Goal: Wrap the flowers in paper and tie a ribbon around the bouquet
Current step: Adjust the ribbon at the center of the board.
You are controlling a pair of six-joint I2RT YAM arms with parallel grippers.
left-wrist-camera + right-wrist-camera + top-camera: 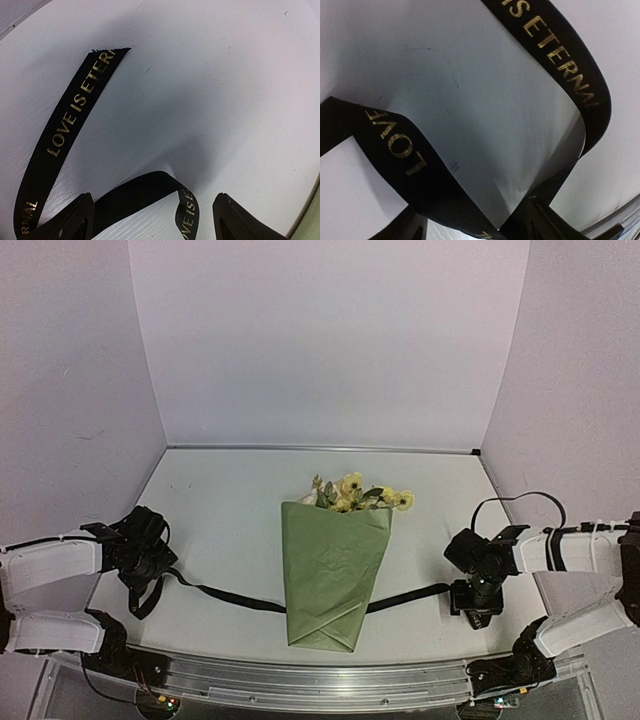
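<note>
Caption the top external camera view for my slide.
Paper-wrapped bouquet lies across a black ribbon, its ends by the left gripper and right gripper.

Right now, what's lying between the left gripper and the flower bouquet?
The black ribbon runs along the white table from the left gripper across to the bouquet. The top view shows it.

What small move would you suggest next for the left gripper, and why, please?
Probably close the left gripper on the ribbon. Its jaws stand open with a loop of ribbon lying between them, ungripped, and the ribbon already runs under the bouquet to the right gripper, so a firm hold seems needed before crossing the ends over it.
</note>
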